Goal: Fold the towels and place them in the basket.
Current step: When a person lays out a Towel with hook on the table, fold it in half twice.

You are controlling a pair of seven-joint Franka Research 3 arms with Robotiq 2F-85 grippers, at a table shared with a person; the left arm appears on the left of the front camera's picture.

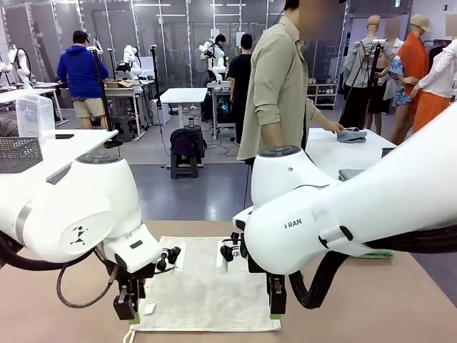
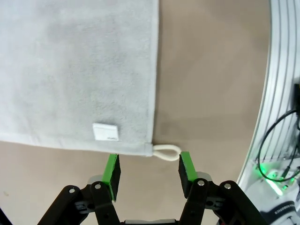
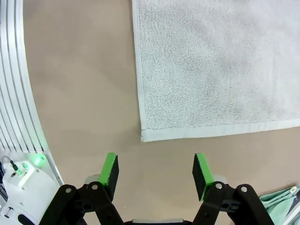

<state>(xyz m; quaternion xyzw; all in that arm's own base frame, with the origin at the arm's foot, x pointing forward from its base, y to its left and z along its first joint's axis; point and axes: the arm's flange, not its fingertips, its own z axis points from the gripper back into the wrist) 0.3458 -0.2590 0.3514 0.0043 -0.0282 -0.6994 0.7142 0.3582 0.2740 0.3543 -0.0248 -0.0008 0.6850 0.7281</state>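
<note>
Tan and matte, the worktop (image 1: 400,307) carries the cream-white towel (image 1: 203,286) spread flat between the two arms. The sea-green towel (image 3: 281,199) lies crumpled at the right, partly under the right arm. A grey mesh basket (image 1: 18,153) stands far off at the left edge.

Both claws are open and empty. The left claw (image 2: 148,159) hovers at the near corner, its pads either side of a small cord loop (image 2: 166,152). The right claw (image 3: 154,161) hangs over bare worktop, just short of its own corner.

We judge the risks as follows:
- On the left, the jaws may close on the loop alone, so the corner would dangle and twist.
- On the right, closing from this spot would pinch nothing.
- A one-sided lift would skew the fold.
- The hem lies flush with the surface, so the pads might scrape or slide over it.

The cloth is soft, nubbly terry with a flat woven hem band. A square white label (image 2: 105,132) is sewn near the left corner. It looks limp, and likely to sag wherever it is unsupported.
</note>
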